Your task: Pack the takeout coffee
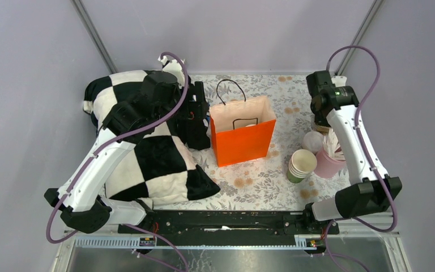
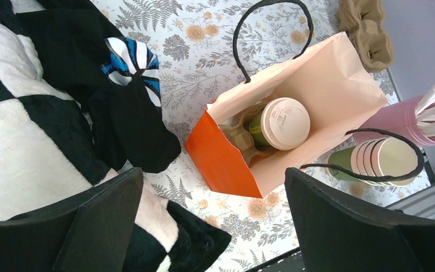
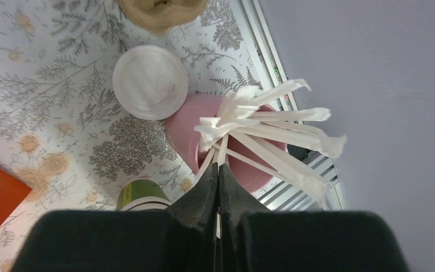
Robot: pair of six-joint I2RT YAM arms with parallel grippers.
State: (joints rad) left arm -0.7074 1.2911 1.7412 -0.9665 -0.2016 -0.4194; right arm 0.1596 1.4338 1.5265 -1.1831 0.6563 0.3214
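Left tool (image 2: 212, 187) spread; right tool (image 3: 218, 171) pressed together among sticks (image 3: 272, 122); coffee (image 2: 283, 123) half-hidden in bag (image 2: 221, 164).

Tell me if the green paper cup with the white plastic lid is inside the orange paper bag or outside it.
Inside: the left wrist view shows the green lidded cup standing upright in the orange bag.

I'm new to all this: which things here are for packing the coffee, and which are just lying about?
For the job: lidded coffee cup, orange bag, white sticks (right fingers pinch one).
Lying about: checked cushion, stacked cups, loose lid, pink cup.
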